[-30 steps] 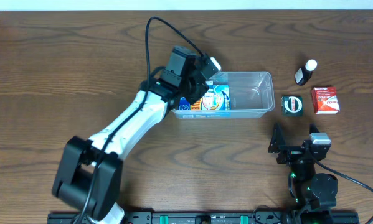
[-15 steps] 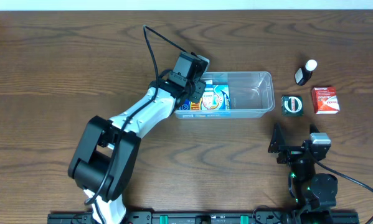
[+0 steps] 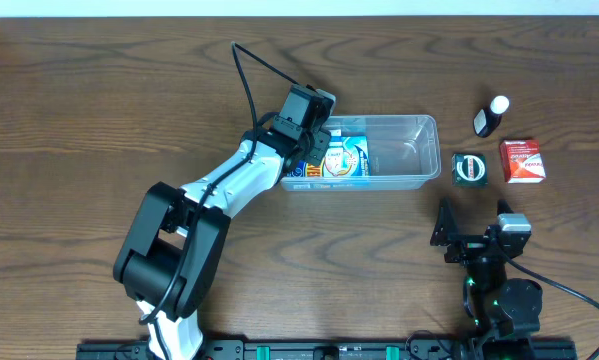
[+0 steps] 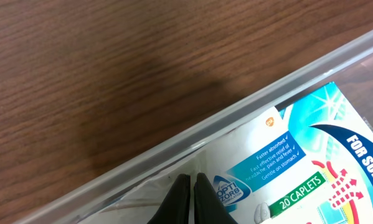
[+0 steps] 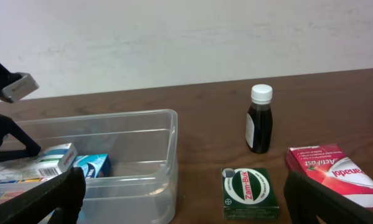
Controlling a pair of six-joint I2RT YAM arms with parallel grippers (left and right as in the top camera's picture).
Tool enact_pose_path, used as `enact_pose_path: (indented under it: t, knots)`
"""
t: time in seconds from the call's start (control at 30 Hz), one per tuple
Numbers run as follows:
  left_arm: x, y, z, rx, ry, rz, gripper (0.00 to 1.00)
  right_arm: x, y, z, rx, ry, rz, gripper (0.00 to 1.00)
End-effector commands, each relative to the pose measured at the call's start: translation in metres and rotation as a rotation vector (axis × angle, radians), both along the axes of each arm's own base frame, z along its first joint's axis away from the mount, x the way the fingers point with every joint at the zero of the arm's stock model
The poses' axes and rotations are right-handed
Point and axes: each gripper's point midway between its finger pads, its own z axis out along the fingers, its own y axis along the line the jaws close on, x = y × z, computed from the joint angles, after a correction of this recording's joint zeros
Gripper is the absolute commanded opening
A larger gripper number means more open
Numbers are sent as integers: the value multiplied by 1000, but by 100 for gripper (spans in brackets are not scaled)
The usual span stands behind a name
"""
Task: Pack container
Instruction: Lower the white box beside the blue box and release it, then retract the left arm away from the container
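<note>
Left gripper (image 4: 190,190), jaws pressed together on nothing, sits over the left end of the container (image 3: 409,150), its arm having come down from a second ago and still moving. Blue box (image 3: 347,158) lies flat inside the container near mid-table, so that item looks packed. Bottle (image 3: 491,116), green box (image 3: 468,168) and red box (image 3: 523,160) remain outside, ahead of the wide-open right gripper (image 5: 183,202).

The left arm (image 3: 229,185) has white links, black joints, a looping black cable (image 3: 247,85) and black fingers (image 4: 180,202).
</note>
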Motion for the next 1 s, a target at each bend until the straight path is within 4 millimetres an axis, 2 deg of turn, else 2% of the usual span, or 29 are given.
enact_pose_path:
  t: [0.0,0.2,0.37,0.43,0.53,0.63,0.73,0.8,0.9,0.93,0.97]
  knots:
    - [8,2,25,-19,-55,27,6,0,-2,-1,-15,3,-8,99]
    - [10,0,100,-126,-187,57,6,0,-2,-1,-15,3,-8,99]
    - [-1,11,159,-211,-261,112,6,0,-2,-1,-15,3,-8,99]
    - [-2,29,176,-208,-295,199,6,0,-2,-1,-15,3,-8,99]
    - [-1,77,198,-147,-364,391,6,0,-2,-1,-15,3,-8,99]
    - [-4,130,210,-36,-415,549,6,0,-2,-1,-15,3,-8,99]
    - [-13,184,212,89,-423,698,6,0,-2,-1,-15,3,-8,99]
    - [-21,217,208,170,-400,780,24,0,-2,-1,-15,3,-8,99]
    - [-36,255,193,259,-318,852,56,0,-2,-1,-15,3,-8,99]
    - [-42,265,186,289,-279,866,98,0,-2,-1,-15,3,-8,99]
    - [-46,271,181,308,-254,874,98,0,-2,-1,-15,3,-8,99]
